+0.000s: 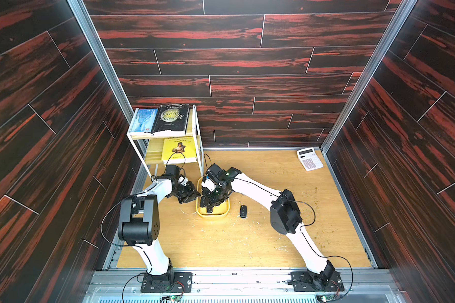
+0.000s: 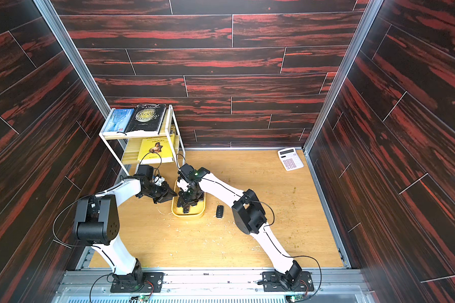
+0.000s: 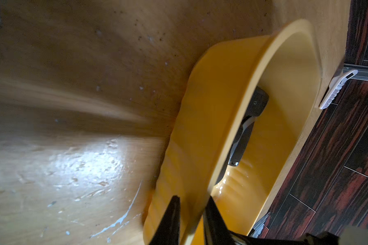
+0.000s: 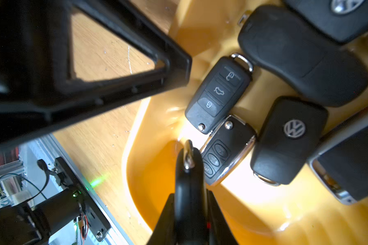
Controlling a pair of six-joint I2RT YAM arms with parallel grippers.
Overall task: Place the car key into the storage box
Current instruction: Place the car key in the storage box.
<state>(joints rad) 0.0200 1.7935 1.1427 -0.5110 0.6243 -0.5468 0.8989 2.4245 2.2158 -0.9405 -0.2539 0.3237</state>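
Car key (image 4: 188,169) in right claw (image 4: 190,197); storage box (image 4: 153,186) holds VW-badged fobs (image 4: 289,144).

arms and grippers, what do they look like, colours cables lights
Both the left arm and right arm have white links joined by bulky black joint housings, on black base plates. Thin black cables loop along them. A green light glows near the right wrist. The jaws are black, tapering to points.

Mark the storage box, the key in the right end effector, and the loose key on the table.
storage box (image 1: 212,215): in a top view, near rim.
held car key (image 4: 189,180): right wrist view, black body.
loose car key (image 1: 243,211): in a top view, fob middle.
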